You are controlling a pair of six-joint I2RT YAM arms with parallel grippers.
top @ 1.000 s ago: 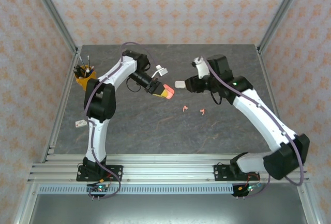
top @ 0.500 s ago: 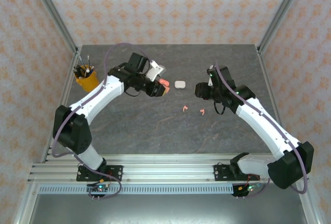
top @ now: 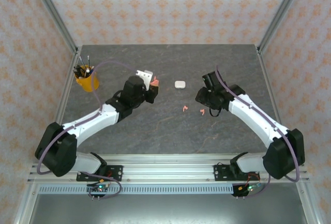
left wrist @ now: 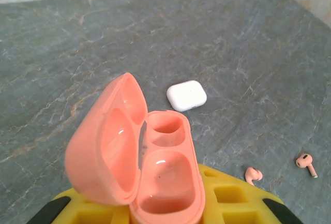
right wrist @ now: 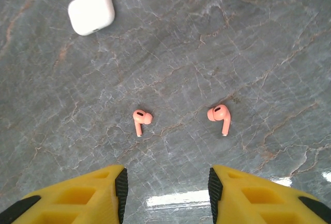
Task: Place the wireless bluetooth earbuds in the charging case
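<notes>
The right gripper [right wrist: 167, 182], fingers parted, hovers just short of a coral earbud [right wrist: 140, 120] and its twin [right wrist: 220, 116], stems pointing back at it, while the left gripper [left wrist: 165, 211] clamps the open coral case [left wrist: 155, 151].

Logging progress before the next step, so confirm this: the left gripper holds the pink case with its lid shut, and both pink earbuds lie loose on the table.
The lid is wrong: the left wrist view shows the pink case in the left gripper with its lid open, not shut. The rest holds: both pink earbuds lie loose on the table.
</notes>
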